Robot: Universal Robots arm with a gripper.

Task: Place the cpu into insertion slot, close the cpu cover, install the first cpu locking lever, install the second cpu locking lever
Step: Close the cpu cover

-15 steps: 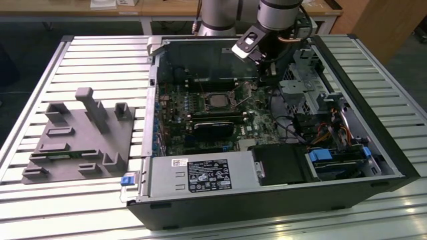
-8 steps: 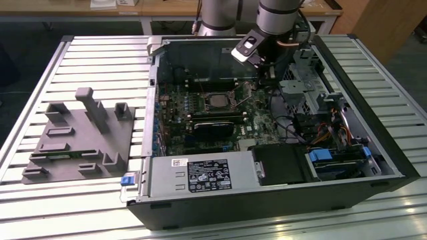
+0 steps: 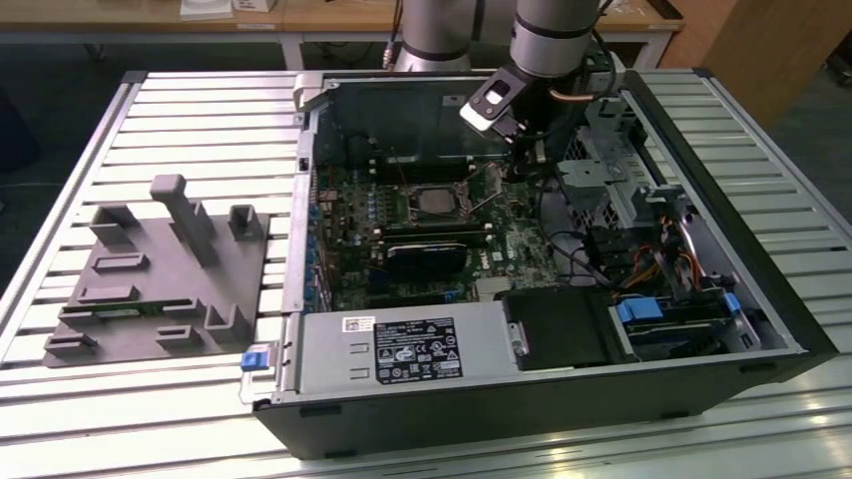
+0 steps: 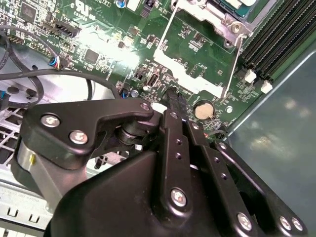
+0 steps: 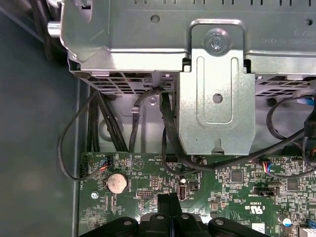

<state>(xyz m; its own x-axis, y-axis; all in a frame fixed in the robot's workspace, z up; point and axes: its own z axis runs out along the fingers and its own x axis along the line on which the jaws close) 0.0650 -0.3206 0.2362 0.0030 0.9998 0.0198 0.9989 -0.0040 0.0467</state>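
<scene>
- Fingers: you have them closed tip to tip, with nothing visible between them. They hang low over the motherboard, just off the socket's corner.
- Coin-cell battery: round and silver, right beside the fingertips; it is also close to them in the first wrist view.
- Small upright board connector: just past the tips on the other side from the battery.
- Cpu cover: a silvery frame reaching out from the socket toward your fingers, with green board showing through its window. It looks raised and not folded down.
- Insertion slot: a metal-edged frame just beyond the cover.
- Cpu: its silver-tan square top shows inside the slot in the exterior view, so placing appears done.
- Locking levers: thin bright rods run along the cover's sides, and you cannot tell them apart from the frame. With the cover up, they are probably unlatched. Closing the cover and both lever steps remain.
- Memory slots: long black rows next to the socket.
- Drive cage and black cables: near the board's edge.
- Computer case: lies open on the slatted table.
</scene>
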